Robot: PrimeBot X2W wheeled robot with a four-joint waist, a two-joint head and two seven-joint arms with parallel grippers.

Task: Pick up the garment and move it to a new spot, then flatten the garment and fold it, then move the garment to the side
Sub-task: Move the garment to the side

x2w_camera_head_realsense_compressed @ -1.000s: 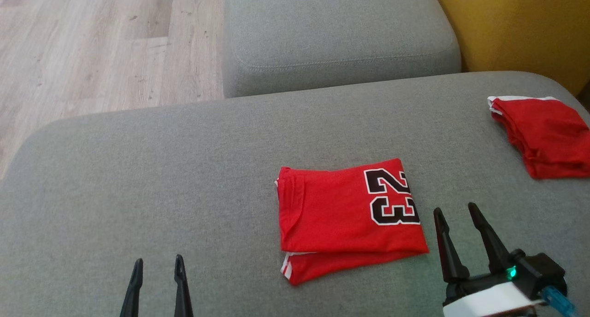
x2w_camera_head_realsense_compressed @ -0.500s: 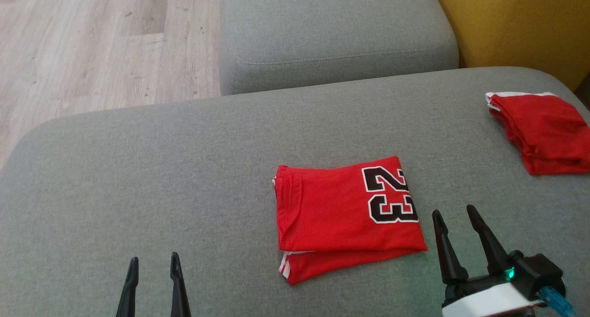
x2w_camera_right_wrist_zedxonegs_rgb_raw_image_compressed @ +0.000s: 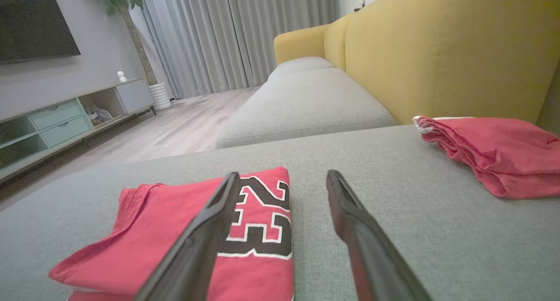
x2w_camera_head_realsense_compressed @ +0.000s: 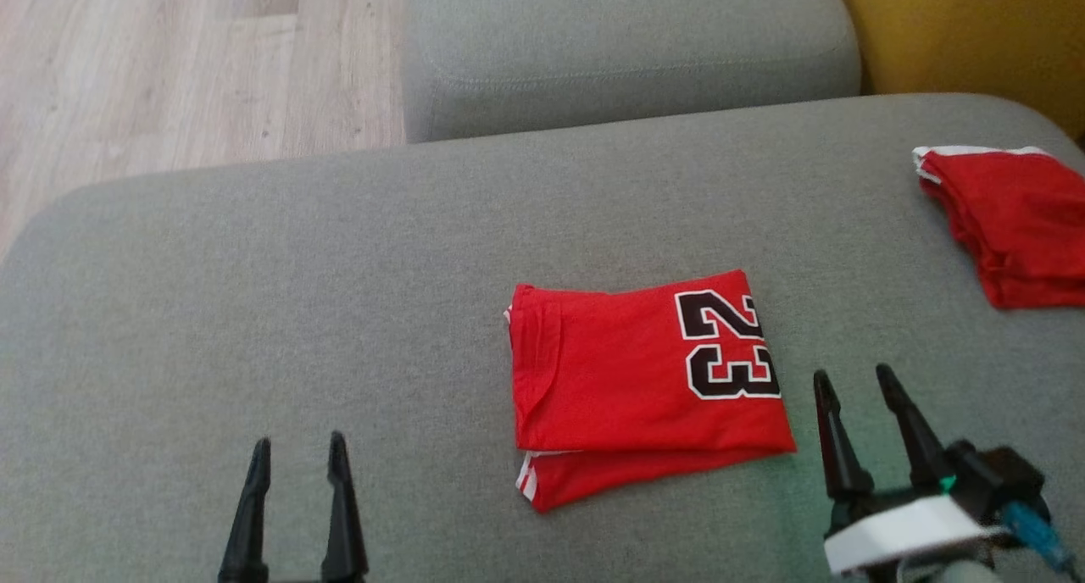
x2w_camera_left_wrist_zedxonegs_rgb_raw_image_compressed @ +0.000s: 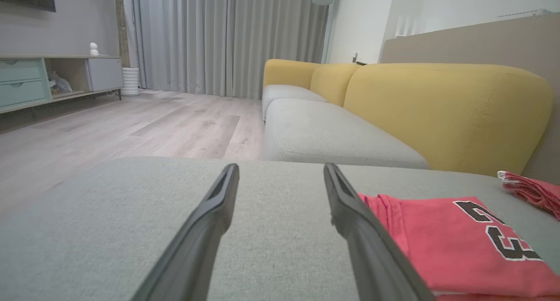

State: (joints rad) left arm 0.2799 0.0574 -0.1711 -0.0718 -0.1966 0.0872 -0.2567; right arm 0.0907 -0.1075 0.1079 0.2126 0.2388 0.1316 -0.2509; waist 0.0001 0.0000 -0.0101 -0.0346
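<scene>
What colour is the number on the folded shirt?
Black digits edged in white; the head view shows them best.

Folded red garments, two: the numbered garment (x2w_camera_head_realsense_compressed: 627,380) and the plain garment (x2w_camera_head_realsense_compressed: 1017,227); grey seat cushions, three: the near cushion (x2w_camera_head_realsense_compressed: 254,312), the middle cushion (x2w_camera_head_realsense_compressed: 619,49) and the far cushion (x2w_camera_left_wrist_zedxonegs_rgb_raw_image_compressed: 286,92); tools, two: the left tool (x2w_camera_head_realsense_compressed: 300,439) and the right tool (x2w_camera_head_realsense_compressed: 852,371)

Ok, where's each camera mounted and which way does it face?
Head view: on the head, looking down on the shirt and grey cushion; left gripper and right gripper at the bottom, open.
Left wrist view: low over the cushion, facing the curtains; its fingers in front.
Right wrist view: low beside the shirt, facing likewise; its fingers in front.
Shared: all show the shirt and other red garment.
</scene>
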